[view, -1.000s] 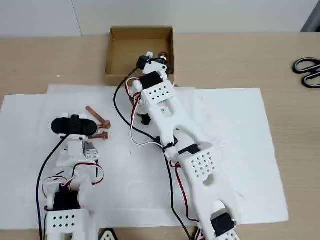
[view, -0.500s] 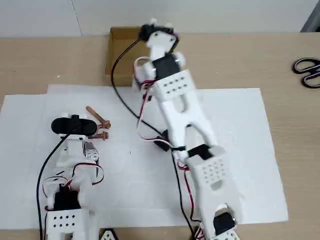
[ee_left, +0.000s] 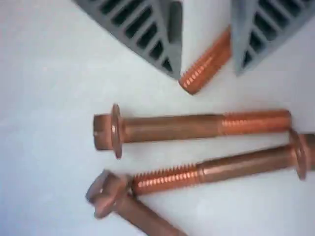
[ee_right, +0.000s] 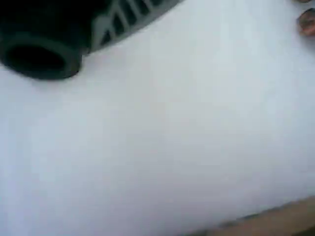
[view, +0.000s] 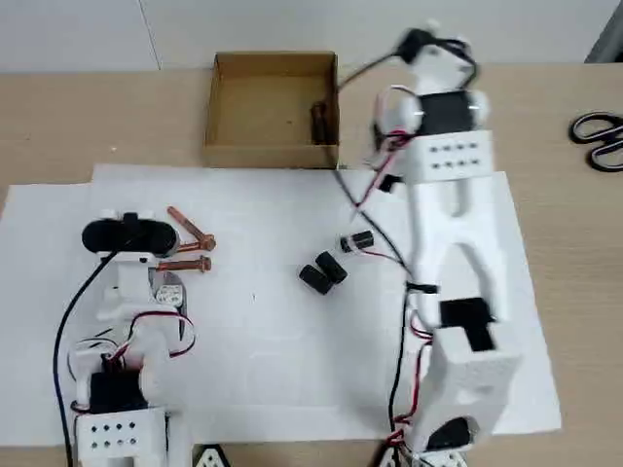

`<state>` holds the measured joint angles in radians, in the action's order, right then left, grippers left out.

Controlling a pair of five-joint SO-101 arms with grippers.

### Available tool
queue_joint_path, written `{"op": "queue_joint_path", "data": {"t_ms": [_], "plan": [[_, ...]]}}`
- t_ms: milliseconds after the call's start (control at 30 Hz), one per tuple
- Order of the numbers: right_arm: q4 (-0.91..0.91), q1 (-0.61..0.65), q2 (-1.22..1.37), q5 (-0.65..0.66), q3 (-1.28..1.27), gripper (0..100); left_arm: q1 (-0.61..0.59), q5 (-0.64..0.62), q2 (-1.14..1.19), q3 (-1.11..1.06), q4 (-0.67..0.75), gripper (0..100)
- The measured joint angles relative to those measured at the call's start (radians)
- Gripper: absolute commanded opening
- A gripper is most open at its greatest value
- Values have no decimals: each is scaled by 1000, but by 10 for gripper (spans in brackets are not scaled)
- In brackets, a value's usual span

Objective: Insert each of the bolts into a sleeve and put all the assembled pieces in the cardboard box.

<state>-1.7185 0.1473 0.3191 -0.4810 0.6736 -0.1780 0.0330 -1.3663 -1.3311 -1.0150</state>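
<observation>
At the lower left of the high view, your left gripper (ee_left: 206, 71) hangs low over the paper (view: 253, 360). In its wrist view the jaws stand partly apart, and the threaded end of one bolt (ee_left: 216, 51) lies slantwise in the gap. You cannot tell whether they pinch it. Three more bolts (ee_left: 192, 127) lie on the paper just beside it. Two are roughly parallel, and the third is angled off with its head at the threaded end of the middle one.

Toward the middle of the frame, two black sleeves (view: 322, 272) lie touching each other on the paper. A third sleeve (view: 358, 240) lies near them, up and to the right, beside the right arm's cables (view: 375, 248).

Farther up, at the upper right, your right gripper (view: 433, 58) is over the paper. You cannot tell how far it is open. Its wrist view has a sleeve (ee_right: 39, 54) close against the gripper's grey body, and you cannot tell whether it is held.

At the top centre, the box sits just beyond the paper, with one assembled piece (view: 318, 119) inside against its right wall. Scissors (view: 599, 139) lie at the right edge.
</observation>
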Motion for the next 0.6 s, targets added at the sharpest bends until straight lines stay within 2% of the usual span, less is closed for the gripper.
{"op": "queue_joint_path", "data": {"t_ms": [233,600], "plan": [[0,-158,-133,2,-275,3,-2,-5,235,296,-195,48],[0,-341,-322,2,-634,3,-3,-123,793,802,-442,21]]}}
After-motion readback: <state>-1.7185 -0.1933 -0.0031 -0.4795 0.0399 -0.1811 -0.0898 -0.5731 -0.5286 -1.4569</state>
